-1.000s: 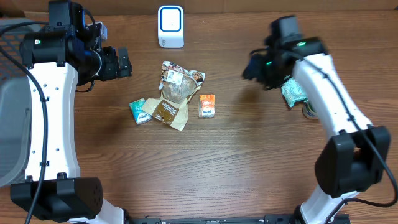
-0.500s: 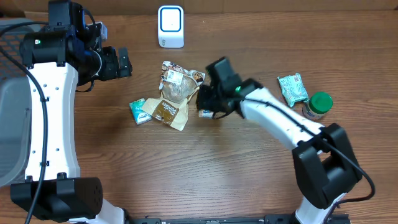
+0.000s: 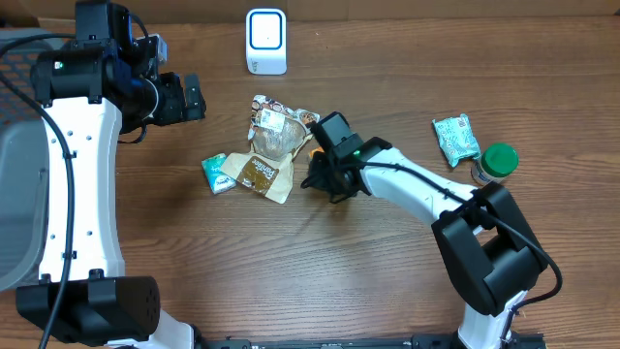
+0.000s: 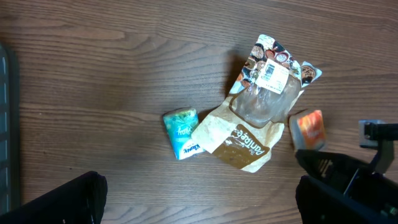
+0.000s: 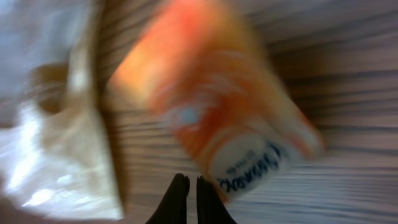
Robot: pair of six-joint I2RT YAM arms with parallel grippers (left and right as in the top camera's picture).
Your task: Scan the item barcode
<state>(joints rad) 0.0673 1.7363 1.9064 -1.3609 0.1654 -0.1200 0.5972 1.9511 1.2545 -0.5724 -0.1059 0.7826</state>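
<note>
The item, an orange tissue pack, lies on the wooden table, blurred, just beyond my right gripper's tips. The jaws are shut tight together, their tips at the pack's white end; nothing shows between them. From overhead my right gripper covers most of the pack, with only an orange edge showing. In the left wrist view the pack lies beside the right arm. The white scanner stands at the back. My left gripper hangs open, high at the left, its wide-apart fingers holding nothing.
A clear bag with a printed top, a brown packet and a teal tissue pack lie left of the orange pack. A green packet and a green-lidded jar sit at the right. A grey bin is at the left edge.
My right arm swung from the right side of the table to the middle, came down at the orange pack, and its jaws closed. The left arm stayed still.
</note>
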